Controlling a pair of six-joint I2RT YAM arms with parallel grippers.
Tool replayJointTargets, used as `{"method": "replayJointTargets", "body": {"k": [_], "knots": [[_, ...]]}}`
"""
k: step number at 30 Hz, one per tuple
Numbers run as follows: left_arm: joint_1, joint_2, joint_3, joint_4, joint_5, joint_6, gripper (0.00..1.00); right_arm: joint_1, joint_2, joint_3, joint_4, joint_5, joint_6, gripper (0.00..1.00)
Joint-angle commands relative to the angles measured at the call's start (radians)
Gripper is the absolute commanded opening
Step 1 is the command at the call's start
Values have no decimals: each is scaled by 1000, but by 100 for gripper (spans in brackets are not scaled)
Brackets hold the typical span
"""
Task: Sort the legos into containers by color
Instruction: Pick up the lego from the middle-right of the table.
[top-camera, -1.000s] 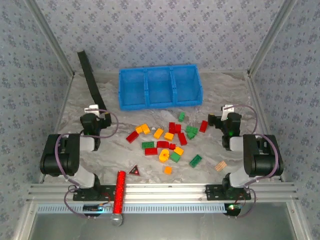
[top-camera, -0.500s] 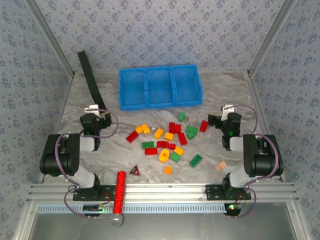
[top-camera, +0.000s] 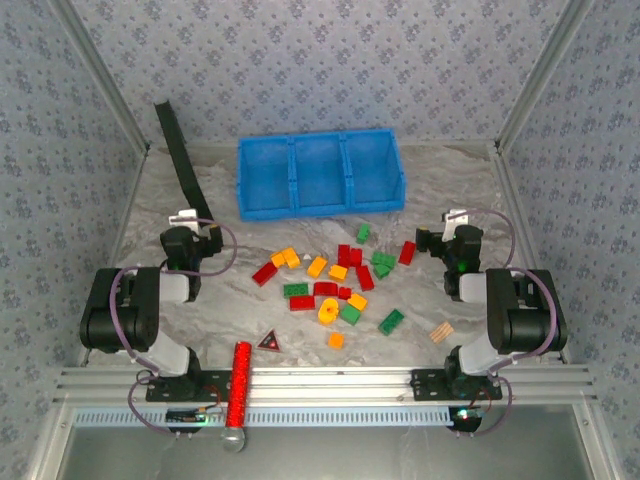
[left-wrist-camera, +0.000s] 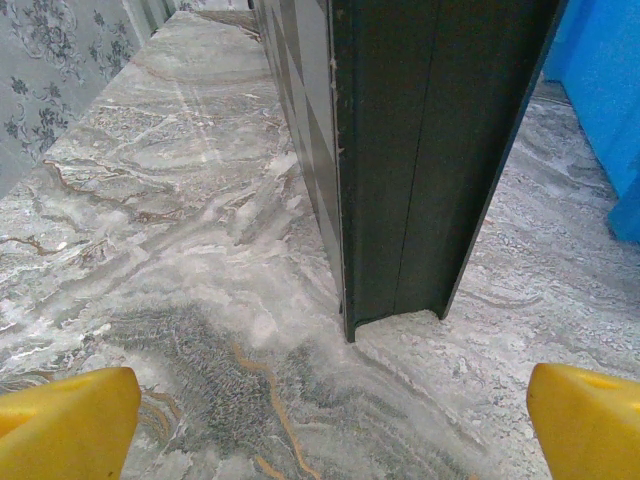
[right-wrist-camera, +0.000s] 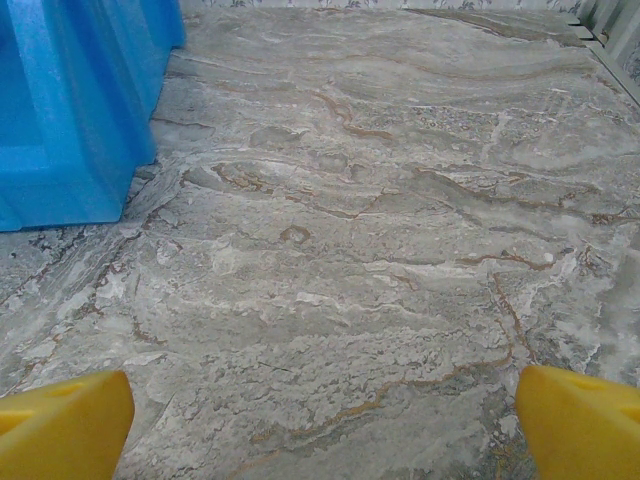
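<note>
The big gray table (top-camera: 440, 190) has swirly marks like stone. On it, in the upper middle of the top view, sits the blue tray (top-camera: 320, 212). It has three open parts side by side. In each part I see the bare blue floor. The tray's wall also shows at the left edge of the right wrist view (right-wrist-camera: 70, 120).

A long black bar (top-camera: 180, 160) lies at the upper left, pointing at the back wall. In the left wrist view it stands right in front, near the middle of the frame (left-wrist-camera: 420, 150).

The left end effector (left-wrist-camera: 325, 440) is spread wide. Its yellow fingers (left-wrist-camera: 65, 425) sit in the two bottom corners, with only table between them. The right end effector (right-wrist-camera: 320, 430) is spread wide too and grips nothing.

A red tube (top-camera: 240, 385) lies at the bottom, left of middle.

The legos (top-camera: 326, 289) are scattered on the table in the middle of the top view, below the tray and apart from it. They are red, green and yellow-orange.

A small dark triangle (top-camera: 269, 341) lies lower left of the legos. A tiny tan block (top-camera: 441, 331) lies lower right of them.
</note>
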Motion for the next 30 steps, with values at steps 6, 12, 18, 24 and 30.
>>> {"method": "replayJointTargets", "body": {"k": [6, 12, 18, 24, 30], "knots": [[5, -9, 9, 17, 29, -5, 99, -7, 2, 9, 4, -12, 8, 100], [-11, -118, 157, -329, -8, 7, 99, 53, -143, 126, -314, 82, -6, 100], [-117, -295, 358, -685, -165, -60, 99, 92, -157, 457, -956, 107, 277, 100], [-217, -388, 532, -949, -156, -90, 99, 155, -69, 557, -1208, 108, 442, 99], [-342, -444, 603, -1065, -140, -101, 99, 173, -9, 520, -1205, 52, 554, 94]]}}
